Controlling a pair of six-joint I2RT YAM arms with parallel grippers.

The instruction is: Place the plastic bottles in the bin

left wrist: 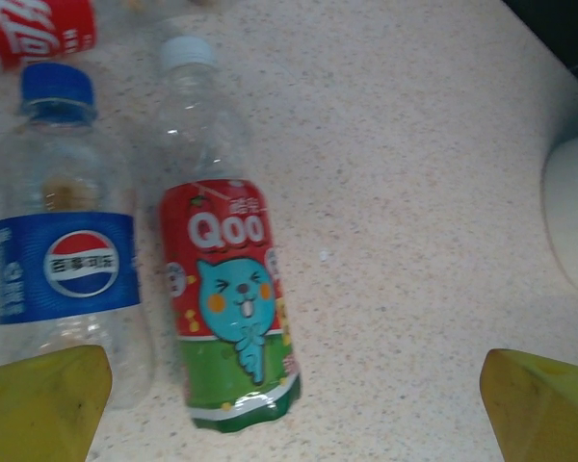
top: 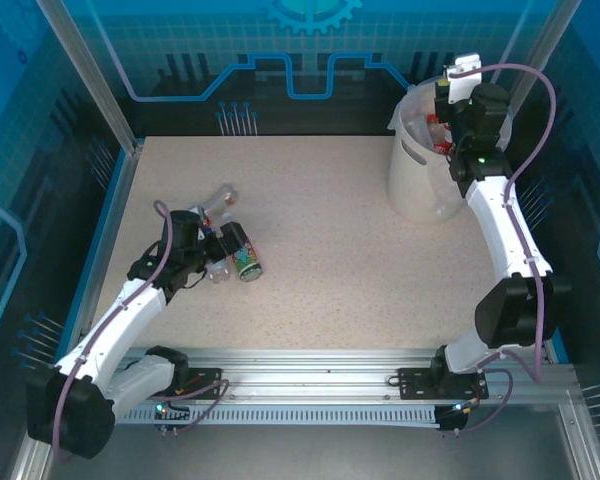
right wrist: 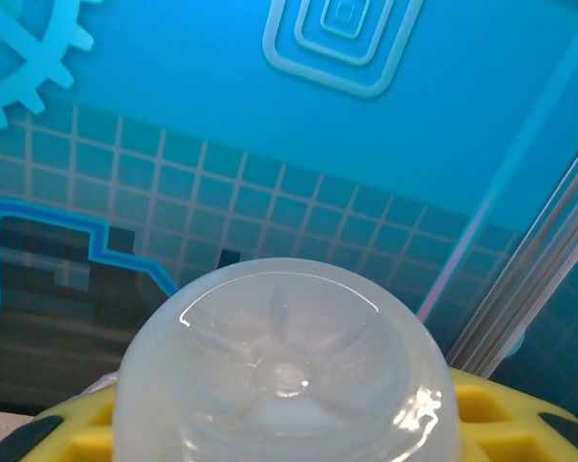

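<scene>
Task partway: right claw (right wrist: 289,428) grasping a clear bottle (right wrist: 287,366) above the partly filled bin (top: 420,195); left claw (left wrist: 291,409) released, hovering over bottles (left wrist: 231,289) waiting on the table (left wrist: 414,192).

The red-labelled bottle (left wrist: 39,29) is cut by the left wrist view's top edge, the bin (left wrist: 570,212) by its right edge — a blurred white curve. At the right wrist the clear bottle (right wrist: 287,375), seen base-on, hides its own label and cap
</scene>
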